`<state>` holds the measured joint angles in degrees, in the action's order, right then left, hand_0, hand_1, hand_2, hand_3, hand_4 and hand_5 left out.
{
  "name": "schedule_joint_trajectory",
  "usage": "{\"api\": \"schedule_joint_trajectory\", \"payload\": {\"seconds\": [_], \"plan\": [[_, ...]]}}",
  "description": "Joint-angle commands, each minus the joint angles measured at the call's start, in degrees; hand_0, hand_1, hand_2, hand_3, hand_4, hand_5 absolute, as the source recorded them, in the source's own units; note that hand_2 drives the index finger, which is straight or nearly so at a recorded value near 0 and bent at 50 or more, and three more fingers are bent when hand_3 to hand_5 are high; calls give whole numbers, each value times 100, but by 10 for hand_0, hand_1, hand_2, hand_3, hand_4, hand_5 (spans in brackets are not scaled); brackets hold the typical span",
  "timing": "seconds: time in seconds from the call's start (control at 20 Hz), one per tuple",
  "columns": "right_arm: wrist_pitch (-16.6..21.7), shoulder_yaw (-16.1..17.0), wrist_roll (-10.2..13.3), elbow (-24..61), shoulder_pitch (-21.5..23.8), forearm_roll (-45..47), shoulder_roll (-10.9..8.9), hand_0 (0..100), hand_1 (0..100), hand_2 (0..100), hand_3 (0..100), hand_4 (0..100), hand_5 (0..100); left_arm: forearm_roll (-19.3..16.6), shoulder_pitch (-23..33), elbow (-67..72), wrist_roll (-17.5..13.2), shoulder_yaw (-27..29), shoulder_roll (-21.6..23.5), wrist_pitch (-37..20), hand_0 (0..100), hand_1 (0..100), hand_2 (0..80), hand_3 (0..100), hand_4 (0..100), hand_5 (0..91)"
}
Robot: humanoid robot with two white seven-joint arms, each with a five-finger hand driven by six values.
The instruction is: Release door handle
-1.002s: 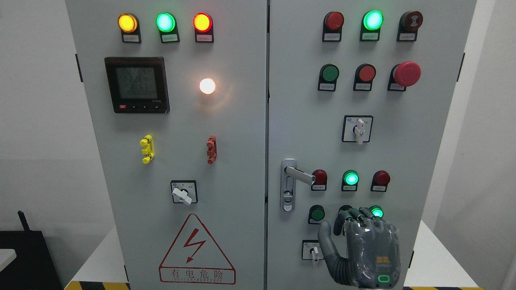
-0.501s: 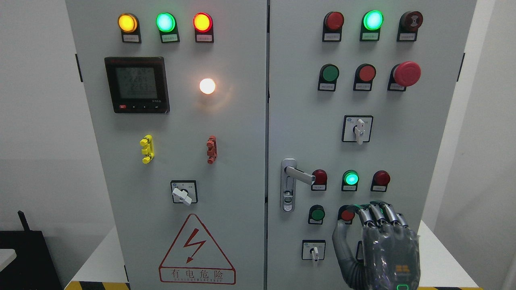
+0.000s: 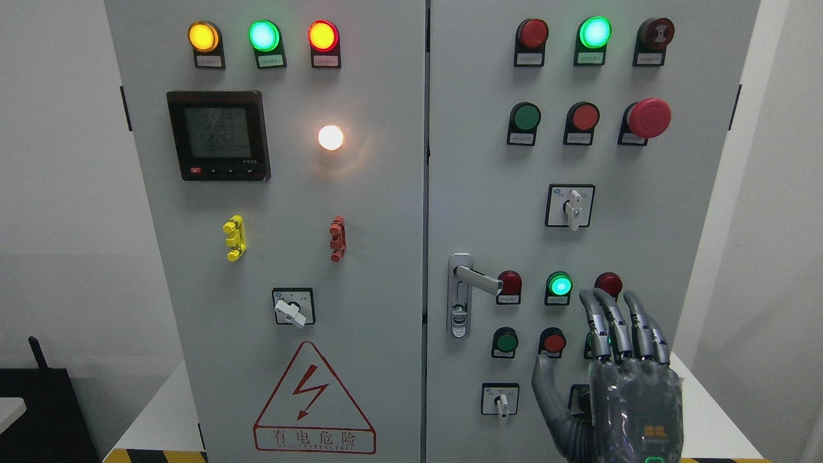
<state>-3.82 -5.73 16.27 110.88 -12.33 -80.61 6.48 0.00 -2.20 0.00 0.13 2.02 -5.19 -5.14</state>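
Nearest us, we list the right hand [image 3: 620, 379], fingers spread and empty, wrist cut off below, hiding a button. Beyond, on the cabinet's right door [image 3: 675, 212], the door handle [image 3: 472, 280] stands free, well left of it.

A white table [image 3: 714, 418] with a yellow-black striped edge bears the grey cabinet [image 3: 398, 212].

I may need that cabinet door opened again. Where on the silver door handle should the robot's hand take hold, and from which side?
Grip the lever of the door handle, which sticks out rightward from its upright plate, near its free end. Probably come from the lower right, where the open right hand is, wrapping fingers over the bar.
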Motion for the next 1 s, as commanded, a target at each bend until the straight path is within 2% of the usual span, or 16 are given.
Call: {"api": "schedule_joint_trajectory", "payload": {"seconds": [0.0,0.95], "plan": [[4,54,-10,74,11,10,37,502,167,0,0,0,0,-158,0,-53,4,0,0,-5,120,389,0,0,0,0],[101,10,-10,74,20,10,81,452,209,0,0,0,0,-158,0,-53,4,0,0,-5,120,389,0,0,0,0]]}}
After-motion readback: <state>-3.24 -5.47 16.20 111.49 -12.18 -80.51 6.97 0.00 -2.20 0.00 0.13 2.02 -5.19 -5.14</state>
